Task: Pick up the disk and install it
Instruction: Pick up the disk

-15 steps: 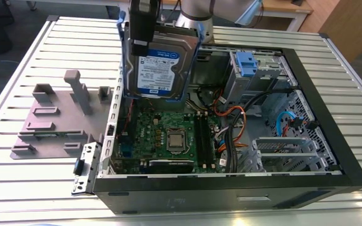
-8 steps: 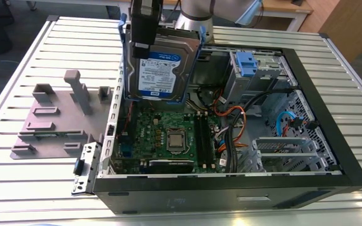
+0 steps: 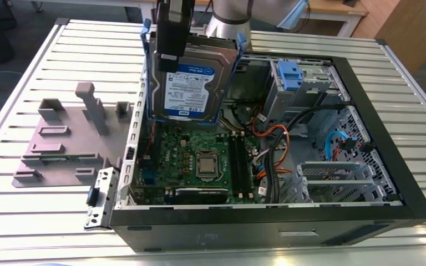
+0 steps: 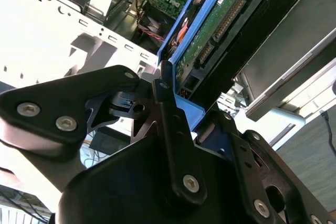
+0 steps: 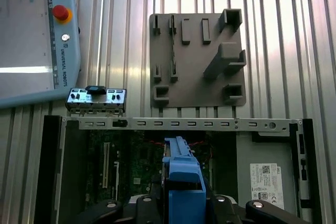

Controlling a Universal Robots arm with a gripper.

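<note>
At the exterior view's left, a grey moulded fixture plate [image 3: 69, 141] with upright posts lies on the ribbed aluminium table [image 3: 20, 83]. Just right of it, the black gripper [image 3: 172, 50] enters from the top edge, clamped on the upper end of the disk [image 3: 191, 83]. This silver-grey hard drive, with its blue-and-white label and blue plastic bracket, hangs upright over the far left part of the open black computer case [image 3: 272, 221], above the green motherboard [image 3: 198, 160].

In the second wrist view the black fingers [image 4: 173, 129] press against the blue bracket. Farther right stands a metal drive cage [image 3: 290, 77] with a blue latch.

The pick-up looks done and the disk is in carriage, not yet installed. Seating it would, I judge, call for lining the bracket up with a bay. Which bay is hard to tell. The gripper's body is cut off, and the disk hides the case behind it.
</note>
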